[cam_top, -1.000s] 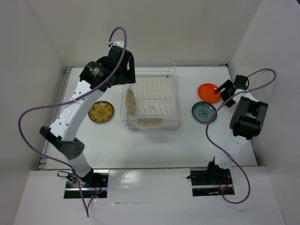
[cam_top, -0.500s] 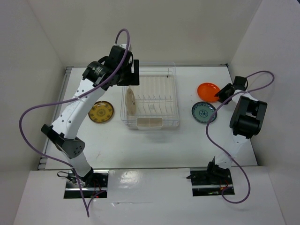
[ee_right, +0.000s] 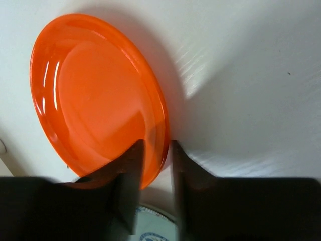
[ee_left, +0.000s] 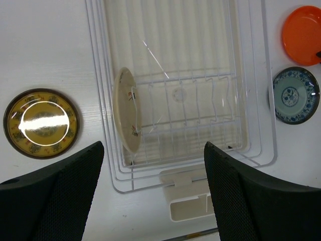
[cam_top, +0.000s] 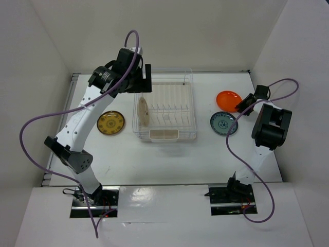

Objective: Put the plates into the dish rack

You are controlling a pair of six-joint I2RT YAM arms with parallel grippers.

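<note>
The orange plate [cam_top: 227, 99] lies at the table's right, its rim tilted up [ee_right: 95, 95]. My right gripper [ee_right: 156, 150] is shut on that rim, one finger inside the dish and one outside. Just in front lies the white plate with blue-green pattern [cam_top: 222, 123]. The dish rack [cam_top: 193, 103] stands mid-table with the pale beige plate [ee_left: 125, 118] upright on edge among its left tines. Left of the rack the yellow patterned plate [cam_top: 110, 123] lies flat. My left gripper [ee_left: 153, 150] hangs open high above the rack, holding nothing.
A small beige holder [ee_left: 193, 201] is clipped to the rack's near end. White walls close in the table at the left, back and right; the right wall is close behind the orange plate. Purple cables loop off both arms.
My right gripper has closed from wide open onto the orange plate's rim. The left arm has swung slightly right and back above the rack, its jaws still open.
</note>
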